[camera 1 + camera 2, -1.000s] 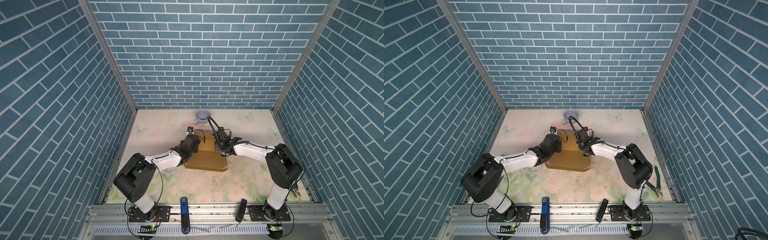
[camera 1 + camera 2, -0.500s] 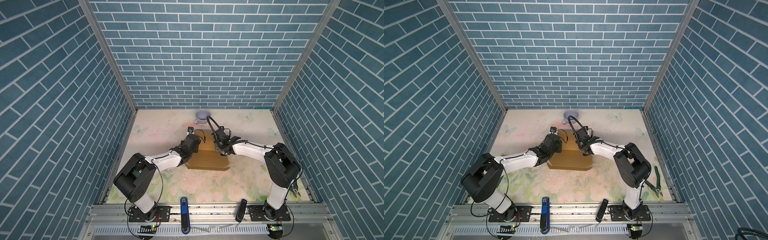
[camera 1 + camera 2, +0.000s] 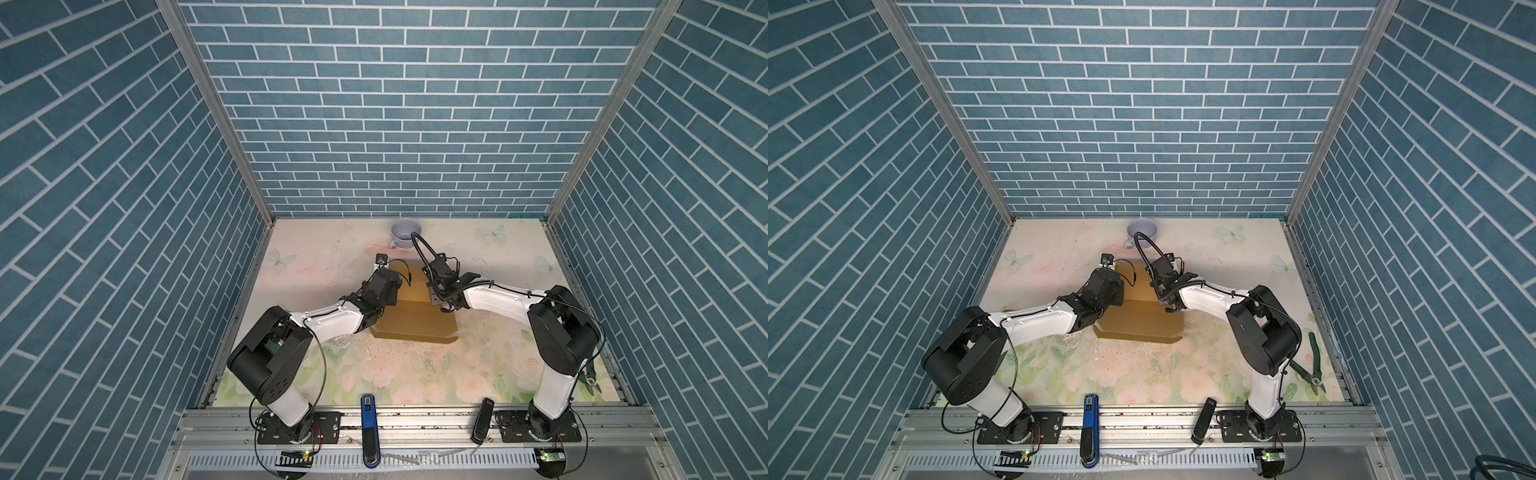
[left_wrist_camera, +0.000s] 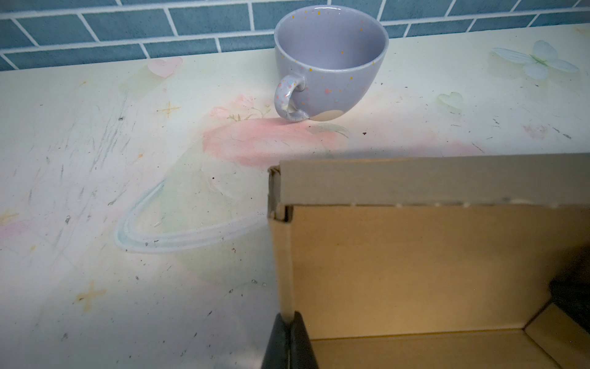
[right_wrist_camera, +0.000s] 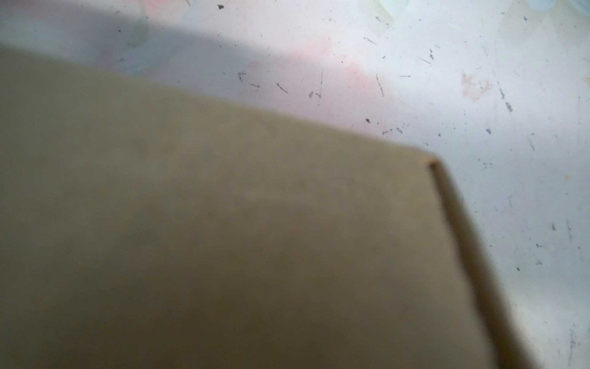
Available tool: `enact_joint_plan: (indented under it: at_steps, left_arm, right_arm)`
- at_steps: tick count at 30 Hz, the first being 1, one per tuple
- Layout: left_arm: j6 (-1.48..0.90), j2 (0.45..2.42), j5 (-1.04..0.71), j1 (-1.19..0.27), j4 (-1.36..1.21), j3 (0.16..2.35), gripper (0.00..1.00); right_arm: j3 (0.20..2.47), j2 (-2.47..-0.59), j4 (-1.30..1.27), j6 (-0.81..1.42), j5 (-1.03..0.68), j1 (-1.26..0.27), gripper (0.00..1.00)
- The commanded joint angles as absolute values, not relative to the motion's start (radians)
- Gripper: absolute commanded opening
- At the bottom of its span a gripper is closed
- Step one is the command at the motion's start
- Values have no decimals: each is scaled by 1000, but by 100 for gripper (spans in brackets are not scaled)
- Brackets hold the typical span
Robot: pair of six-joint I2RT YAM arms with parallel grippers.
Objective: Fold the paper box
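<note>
The paper box point(image 3: 415, 322) point(image 3: 1142, 324) is plain brown cardboard in the middle of the table, with its back panel point(image 4: 415, 255) raised upright. My left gripper point(image 4: 289, 319) point(image 3: 392, 291) is shut on the top edge of the box's left side wall. At the box's far right corner sits my right gripper point(image 3: 440, 297) point(image 3: 1165, 297). In the right wrist view a blurred cardboard panel point(image 5: 223, 223) fills most of the picture and hides that gripper's fingers.
A lilac speckled mug point(image 3: 405, 233) point(image 4: 329, 60) stands behind the box near the back wall. Green-handled pliers point(image 3: 1314, 365) lie at the front right. A blue tool point(image 3: 369, 419) and a black one point(image 3: 482, 419) rest on the front rail. Brick walls enclose three sides.
The box has shifted very slightly. Both arms stay at nearly the same spots on it.
</note>
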State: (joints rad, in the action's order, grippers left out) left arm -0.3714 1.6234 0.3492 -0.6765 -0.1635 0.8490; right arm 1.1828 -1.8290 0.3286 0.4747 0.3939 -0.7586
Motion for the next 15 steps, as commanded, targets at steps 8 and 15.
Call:
enact_joint_plan:
  at_steps: [8, 15]
  left_arm:
    - [-380, 1644, 322, -689, -112, 831, 0]
    - [-380, 1638, 330, -689, -109, 828, 0]
  right_arm:
    - [1171, -1755, 318, 454, 353, -769, 27]
    - [1158, -1736, 312, 463, 362, -769, 27]
